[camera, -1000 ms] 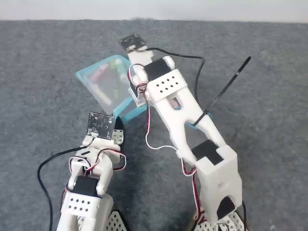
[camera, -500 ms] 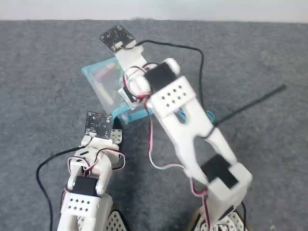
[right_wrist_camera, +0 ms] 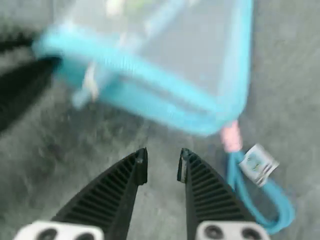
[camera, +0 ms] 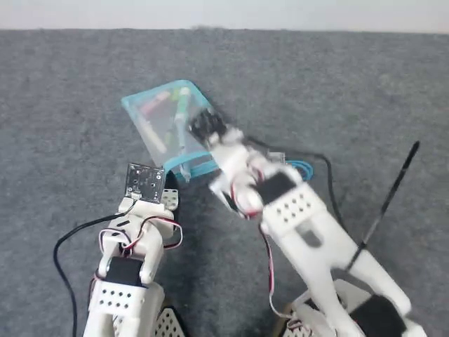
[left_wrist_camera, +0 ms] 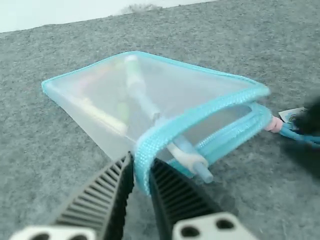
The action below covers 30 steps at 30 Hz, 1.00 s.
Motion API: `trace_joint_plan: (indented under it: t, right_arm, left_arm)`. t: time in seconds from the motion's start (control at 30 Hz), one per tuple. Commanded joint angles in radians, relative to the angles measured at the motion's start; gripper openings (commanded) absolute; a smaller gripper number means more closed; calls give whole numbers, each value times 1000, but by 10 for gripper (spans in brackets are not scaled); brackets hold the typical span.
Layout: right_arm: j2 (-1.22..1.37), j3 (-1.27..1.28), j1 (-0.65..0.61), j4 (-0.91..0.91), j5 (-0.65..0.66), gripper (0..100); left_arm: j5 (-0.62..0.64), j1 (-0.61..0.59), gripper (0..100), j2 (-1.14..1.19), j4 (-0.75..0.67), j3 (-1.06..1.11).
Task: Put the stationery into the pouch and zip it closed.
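The pouch (camera: 160, 119) lies on the gray mat (camera: 351, 84), in front of both arms. It is see-through with a blue edge, and colored things show inside it. Its mouth is open. A pen (left_wrist_camera: 186, 152) lies in the pouch, and its tip pokes out of the mouth. The left claw (left_wrist_camera: 141, 162) is closed tight on the blue edge at one corner of the mouth. The right claw (right_wrist_camera: 162, 154) hangs over the mat just beside the mouth. Its jaws are a little apart, with nothing between them. A blue strap (right_wrist_camera: 272, 205) with a small tag (right_wrist_camera: 257, 164) comes off the pouch's other corner and lies on the mat.
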Motion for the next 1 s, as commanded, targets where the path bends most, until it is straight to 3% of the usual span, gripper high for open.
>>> trace_joint_plan:
  t: [0.0,0.13,0.3,0.47,0.73,0.97]
  right_arm:
    - [-74,71,8,-64,14,102]
    - [-48,89,7,-134,-14,102]
    - [-27,91,91,-156,-18,102]
    - [-8,110,231,-245,51,102]
    - [260,173,202,-579,176,102]
    - [387,83,202,-579,178,97]
  left_arm:
    - [-9,-3,12,-20,-32,-62]
    - [-9,14,12,-18,-31,-62]
    - [-43,149,12,-18,-14,-65]
    - [-11,-176,12,-17,38,-174]
    - [-9,-107,12,-18,52,-153]
    - [-9,-106,12,-18,52,-151]
